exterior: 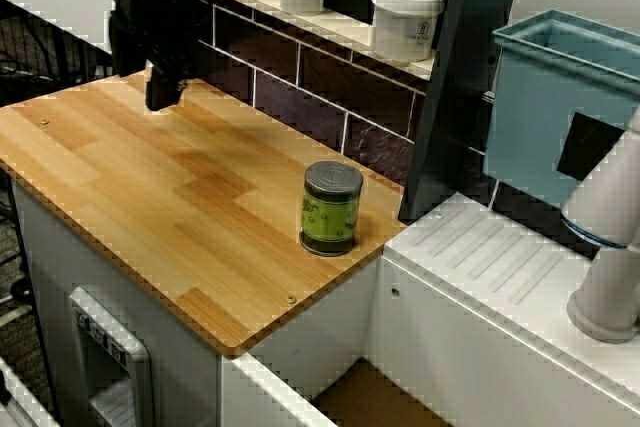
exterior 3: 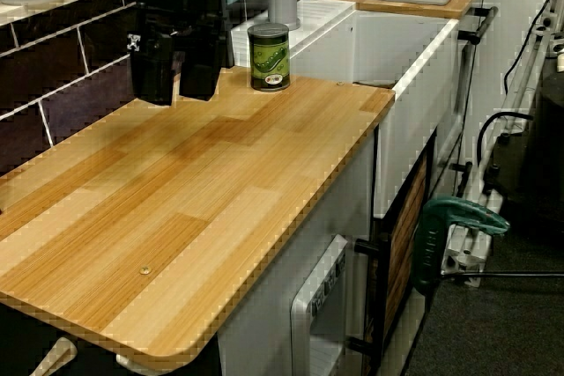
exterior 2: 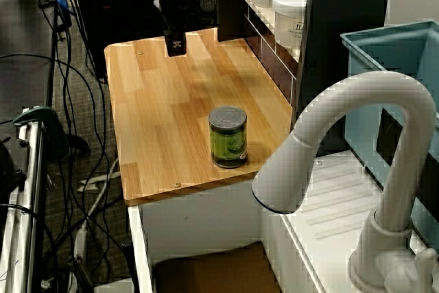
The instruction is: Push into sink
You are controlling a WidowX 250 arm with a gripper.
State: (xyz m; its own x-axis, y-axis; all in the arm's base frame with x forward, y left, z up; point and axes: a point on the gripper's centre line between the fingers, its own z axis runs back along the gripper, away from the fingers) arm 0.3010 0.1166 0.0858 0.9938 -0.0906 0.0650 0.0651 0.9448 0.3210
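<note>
Green can [exterior: 332, 208] — grey lid, upright

A wooden countertop [exterior: 150, 187] is spanning a white cabinet [exterior 3: 291, 305]. Dark brick tiles [exterior: 300, 87] are lining the wall behind it, and a shelf [exterior: 330, 32] is carrying 3 white jars [exterior: 407, 17]. Black cables [exterior 2: 68, 121] are trailing over the grey floor [exterior 3: 493, 332].
</note>
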